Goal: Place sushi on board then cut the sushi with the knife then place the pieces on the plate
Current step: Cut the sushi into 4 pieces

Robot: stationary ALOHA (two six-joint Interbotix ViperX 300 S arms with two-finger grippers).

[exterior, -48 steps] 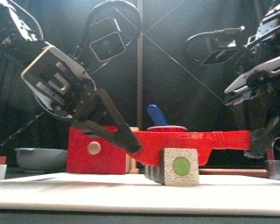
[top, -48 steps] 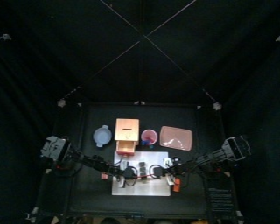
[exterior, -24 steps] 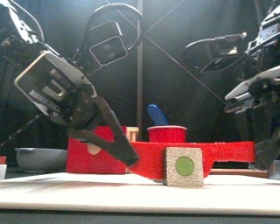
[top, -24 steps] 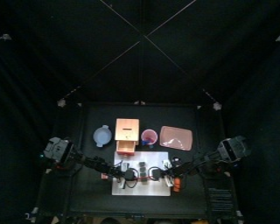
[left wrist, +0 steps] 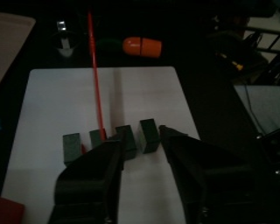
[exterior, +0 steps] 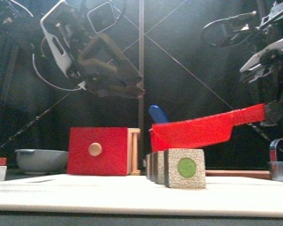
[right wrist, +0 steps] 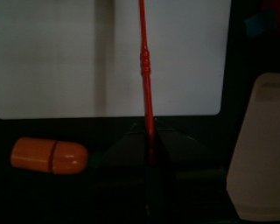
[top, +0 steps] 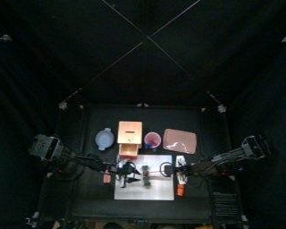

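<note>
The dark green sushi roll [exterior: 177, 168] stands on the white cutting board [exterior: 61, 192], split into several blocks [left wrist: 113, 142]. My left gripper [exterior: 113, 81] hangs open well above the roll, holding nothing; in the left wrist view its jaws [left wrist: 136, 164] stand wide apart over the blocks. My right gripper [right wrist: 147, 150] is shut on the handle of the red knife [exterior: 209, 129]. The blade slants in the air just above the roll and shows as a thin red line [left wrist: 95, 79] over the board [top: 149, 183].
Behind the board stand the blue-grey bowl [top: 105, 138], the wooden box with its red drawer front [exterior: 96, 152], the red cup [top: 152, 139] with the blue knife [exterior: 159, 114], and the pink tray [top: 180, 139]. An orange toy food [right wrist: 49, 154] lies off the board's right edge.
My left gripper has let go of the knife's blade tip, opened and risen well above the sushi. The right gripper has lifted the red knife up off the roll.
</note>
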